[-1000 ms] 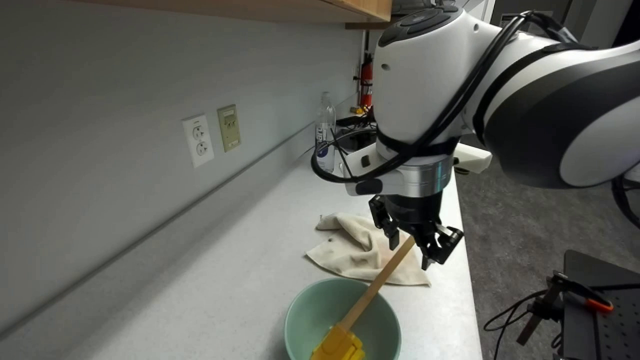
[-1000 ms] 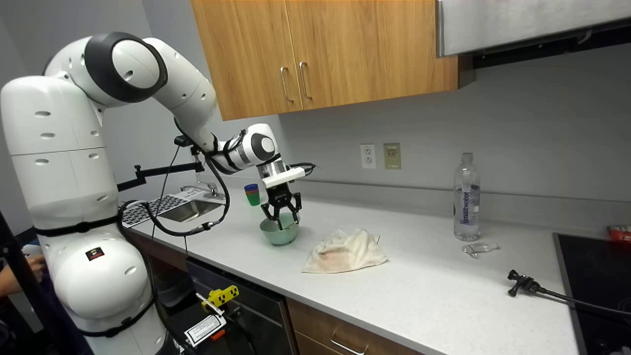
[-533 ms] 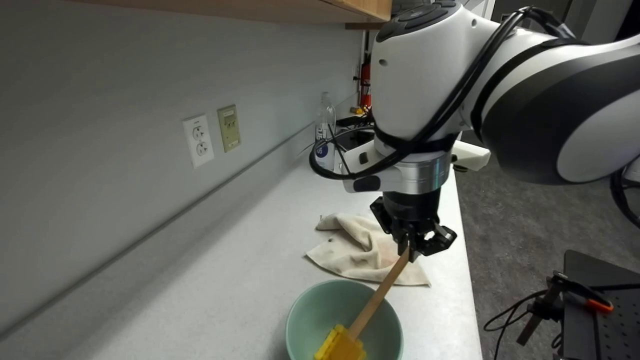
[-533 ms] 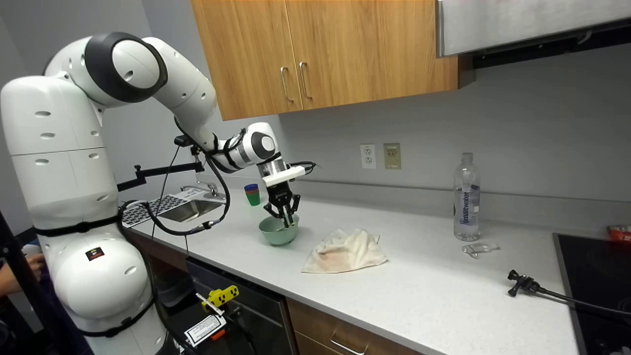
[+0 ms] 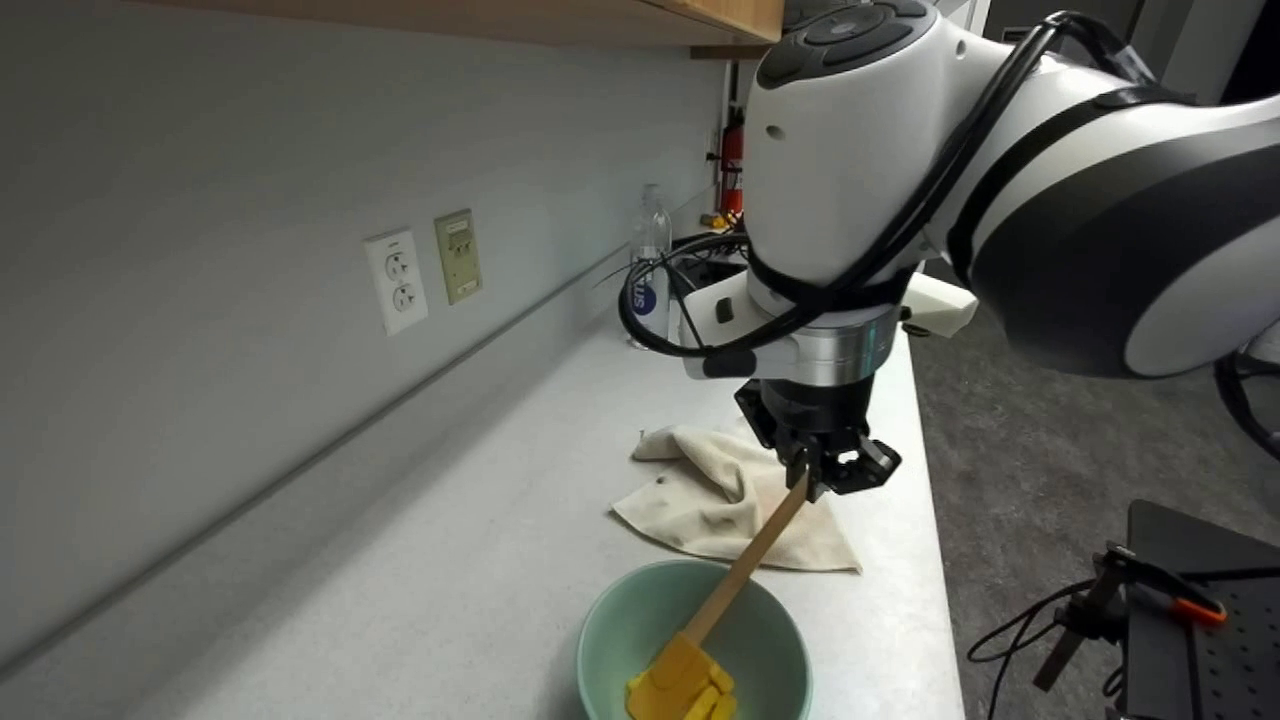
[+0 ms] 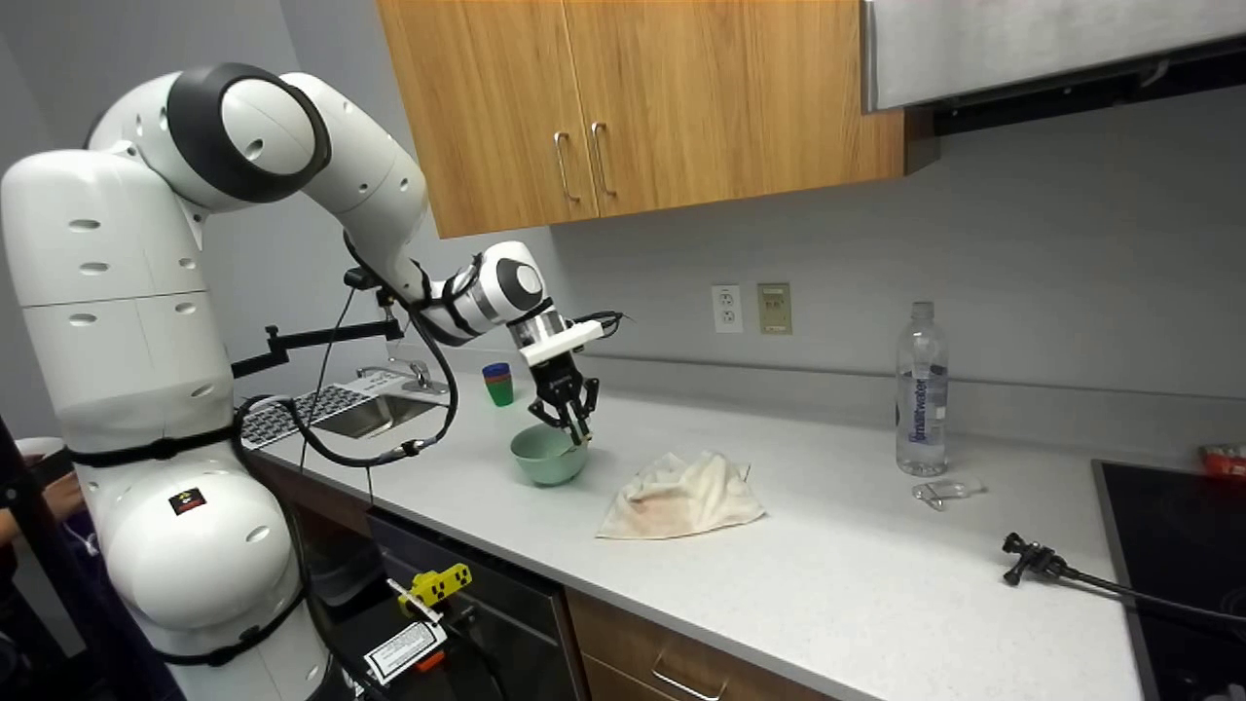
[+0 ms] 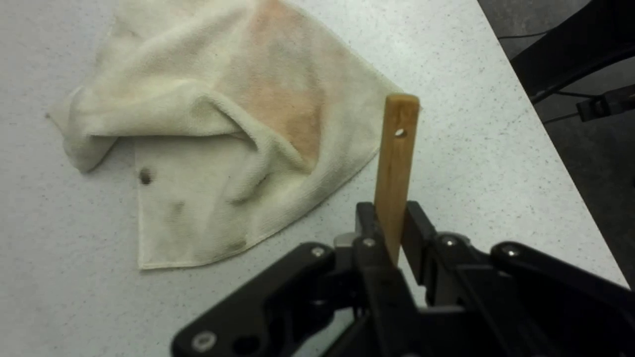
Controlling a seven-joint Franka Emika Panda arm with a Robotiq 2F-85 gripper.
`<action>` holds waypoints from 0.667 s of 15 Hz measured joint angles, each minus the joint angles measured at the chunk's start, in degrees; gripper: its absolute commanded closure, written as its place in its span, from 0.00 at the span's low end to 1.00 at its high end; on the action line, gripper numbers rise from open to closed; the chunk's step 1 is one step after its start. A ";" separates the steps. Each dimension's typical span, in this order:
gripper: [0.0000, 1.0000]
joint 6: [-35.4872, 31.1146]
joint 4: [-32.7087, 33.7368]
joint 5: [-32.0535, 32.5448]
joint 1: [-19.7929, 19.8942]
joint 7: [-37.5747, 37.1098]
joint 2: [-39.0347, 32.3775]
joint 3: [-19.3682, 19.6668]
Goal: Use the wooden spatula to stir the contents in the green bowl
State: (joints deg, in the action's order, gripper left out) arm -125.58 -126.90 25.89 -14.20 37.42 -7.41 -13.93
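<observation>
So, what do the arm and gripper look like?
The Panda arm is white and rounded, with dark grey joint rings, black straps, black cables along it and, lower down, a small dark label with a red mark. A silver band sits above the Robotiq gripper, which is black and angular, with two fingers and silver screws.

In an exterior view we see the green bowl [image 6: 548,469] between the front and back edges of the counter [image 6: 837,555], toward the sink [image 6: 373,417] end. The gripper [image 6: 579,437] hangs with its fingers closed on the wooden handle of a spatula, whose yellow blade is in the bowl. A crumpled cloth [image 6: 686,501] lies nearer the front edge. By the back edge we find coloured cups [image 6: 498,386] and an upright bottle [image 6: 921,409].
</observation>
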 measured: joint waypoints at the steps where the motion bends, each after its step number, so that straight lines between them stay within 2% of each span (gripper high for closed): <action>1: 0.96 -0.15 0.05 1.78 0.00 -1.28 0.00 0.00; 7: 0.96 -0.58 0.28 11.36 0.00 -6.26 0.00 0.00; 10: 0.96 -1.49 0.29 12.01 0.00 -5.55 -0.12 -0.01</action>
State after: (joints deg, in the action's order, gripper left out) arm -127.06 -126.61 37.90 -14.20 31.87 -7.53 -13.93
